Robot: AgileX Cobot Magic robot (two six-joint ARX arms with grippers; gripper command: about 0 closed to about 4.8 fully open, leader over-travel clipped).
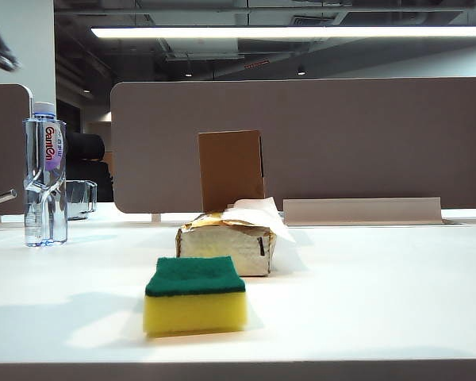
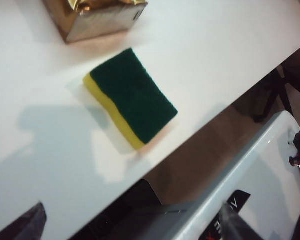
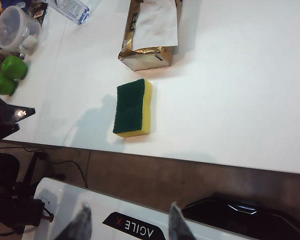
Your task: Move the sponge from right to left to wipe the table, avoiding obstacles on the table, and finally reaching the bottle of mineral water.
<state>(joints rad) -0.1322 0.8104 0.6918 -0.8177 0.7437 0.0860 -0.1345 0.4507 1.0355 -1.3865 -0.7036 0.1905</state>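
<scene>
While tissue (image 3: 157,22) tops its pack (image 3: 145,59), left fingers (image 2: 30,225) wide, right fingers (image 3: 177,222) narrower, facing sponge (image 3: 132,107).

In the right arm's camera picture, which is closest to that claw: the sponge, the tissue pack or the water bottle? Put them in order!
The right claw hangs off the table's front edge.
1. Sponge: near that edge.
2. Tissue pack: just behind the sponge.
3. Water bottle: far back corner.
</scene>
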